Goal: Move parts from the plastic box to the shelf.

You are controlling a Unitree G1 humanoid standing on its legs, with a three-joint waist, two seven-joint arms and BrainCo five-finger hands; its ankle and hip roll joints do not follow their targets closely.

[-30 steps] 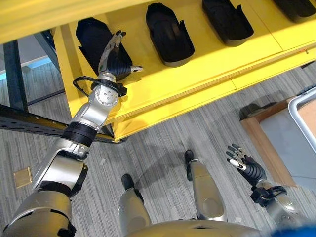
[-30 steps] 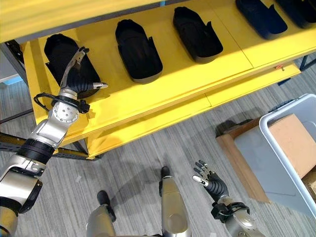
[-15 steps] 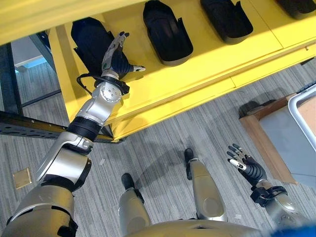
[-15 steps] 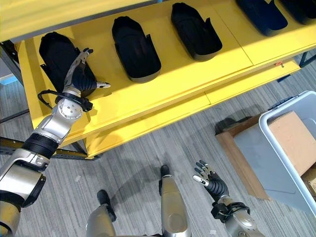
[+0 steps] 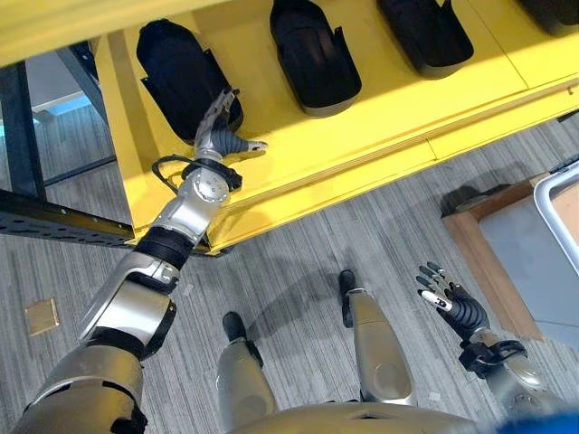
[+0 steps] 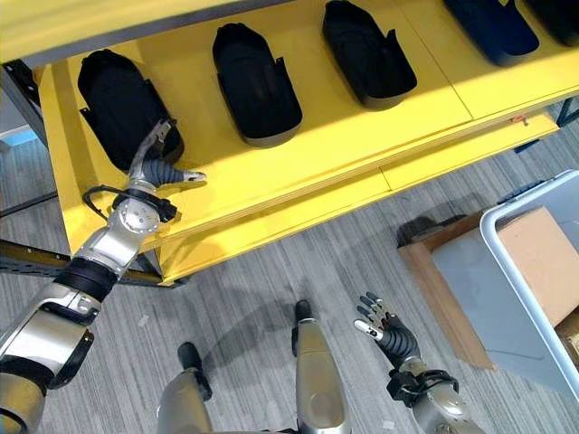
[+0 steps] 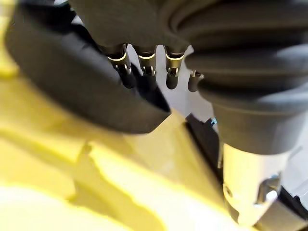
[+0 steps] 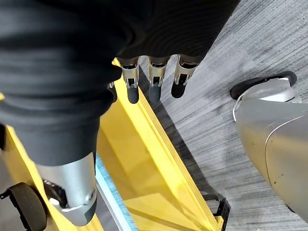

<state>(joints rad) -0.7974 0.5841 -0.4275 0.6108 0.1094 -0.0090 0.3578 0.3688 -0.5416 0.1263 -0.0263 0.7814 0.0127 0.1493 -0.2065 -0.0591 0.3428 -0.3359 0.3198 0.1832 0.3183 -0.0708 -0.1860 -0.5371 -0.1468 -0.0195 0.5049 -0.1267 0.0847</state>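
Leftmost black part [image 5: 181, 72] lies on the yellow shelf [image 5: 298, 136], at its far left end. The left hand [image 5: 220, 136] is positioned at the near end of this part, fingers extended and relaxed, thumb pointing right; it grasps nothing. In the left wrist view the fingertips [image 7: 144, 77] sit just beside the part's dark rim; contact cannot be confirmed.

Further black parts [image 5: 312, 59] lie in a row to the right along the shelf, well apart from either hand.

The right hand [image 5: 450, 303] hangs low at the near right above the grey floor [image 5: 298, 244], fingers spread, released and empty. The plastic box [image 6: 534, 271] stands on a brown wooden surface at the far right.
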